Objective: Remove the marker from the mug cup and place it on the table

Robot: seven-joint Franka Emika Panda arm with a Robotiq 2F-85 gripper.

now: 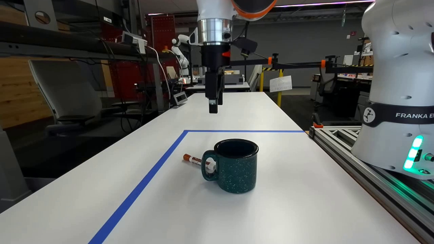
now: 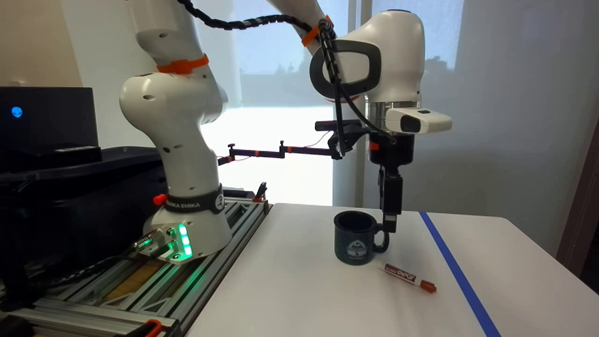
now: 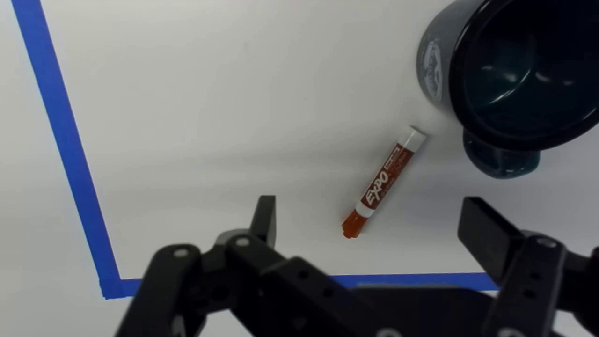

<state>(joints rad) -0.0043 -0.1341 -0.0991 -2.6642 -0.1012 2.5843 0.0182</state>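
Note:
The marker (image 3: 386, 180) lies flat on the white table (image 3: 210, 117), with its orange-red cap end pointing away from the mug cup. It also shows in both exterior views (image 1: 194, 159) (image 2: 407, 277), partly hidden behind the mug's handle in the former. The dark teal-green mug cup (image 1: 237, 174) stands upright beside the marker, apart from it. It shows too in an exterior view (image 2: 354, 238) and at the upper right of the wrist view (image 3: 437, 70). My gripper (image 1: 215, 105) is open and empty, fingers pointing down above the table; the wrist view (image 3: 367, 210) shows its fingers wide apart.
A blue tape line (image 2: 456, 271) marks the table. The metal-railed bench (image 2: 224, 262) with the white robot base (image 1: 393, 145) runs along one table edge. A small grey device (image 1: 180, 98) stands at the opposite edge. A black arm mount (image 2: 266, 153) stretches behind the gripper.

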